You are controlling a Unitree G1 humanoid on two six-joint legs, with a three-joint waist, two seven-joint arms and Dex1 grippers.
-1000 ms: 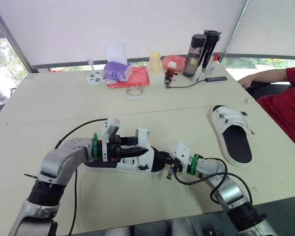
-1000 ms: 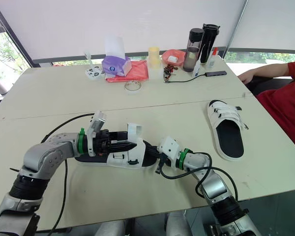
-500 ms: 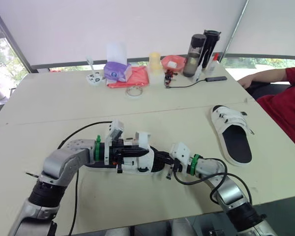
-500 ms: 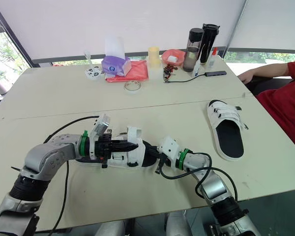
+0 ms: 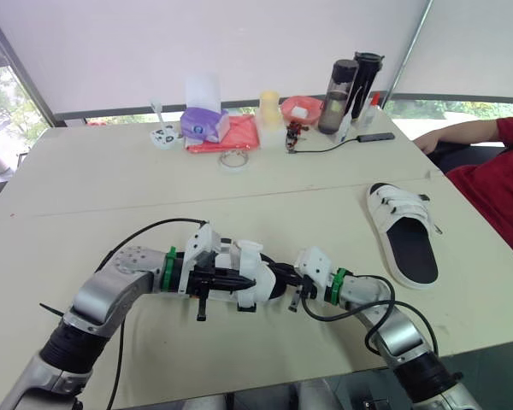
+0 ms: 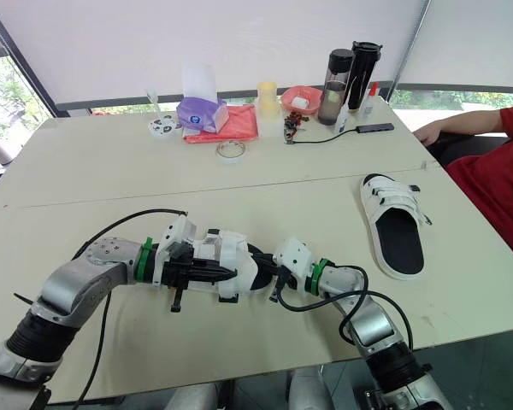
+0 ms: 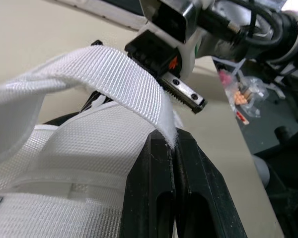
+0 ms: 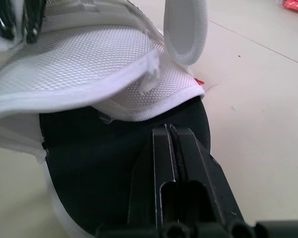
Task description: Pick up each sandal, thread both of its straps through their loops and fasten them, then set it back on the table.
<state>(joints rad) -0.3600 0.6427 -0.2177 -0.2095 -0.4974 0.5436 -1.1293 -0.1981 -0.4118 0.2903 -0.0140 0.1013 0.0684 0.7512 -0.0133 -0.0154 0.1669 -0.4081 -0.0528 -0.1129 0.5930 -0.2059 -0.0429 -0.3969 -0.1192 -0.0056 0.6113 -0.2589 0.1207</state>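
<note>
The near sandal [image 5: 258, 265], white with a black footbed, lies low over the table between my two grippers. My left gripper [image 7: 173, 140] is shut on the tip of a white woven strap [image 7: 114, 74], which arches over the sandal's white mesh upper [image 8: 89, 74]. My right gripper [image 8: 170, 130] is shut, with its fingertips over the black footbed [image 8: 94, 158] at the sandal's open end. I cannot tell whether it pinches anything. A stiff white flap [image 8: 185, 29] stands up beside the upper. The second sandal [image 5: 406, 231] lies flat at the right with its straps closed.
A person in red [image 5: 496, 179] sits at the table's right edge. Along the far side stand two dark bottles [image 5: 346, 81], a tissue pack [image 5: 205, 120], a red cloth [image 5: 231, 137], a tape ring [image 5: 233, 160] and a small bowl [image 5: 165, 135]. A black cable [image 5: 141, 231] loops behind my left arm.
My left gripper has moved down and to the right with the strap. The strap, upright before, now bends over the upper, and the sandal sits lower. The right gripper has stayed put.
</note>
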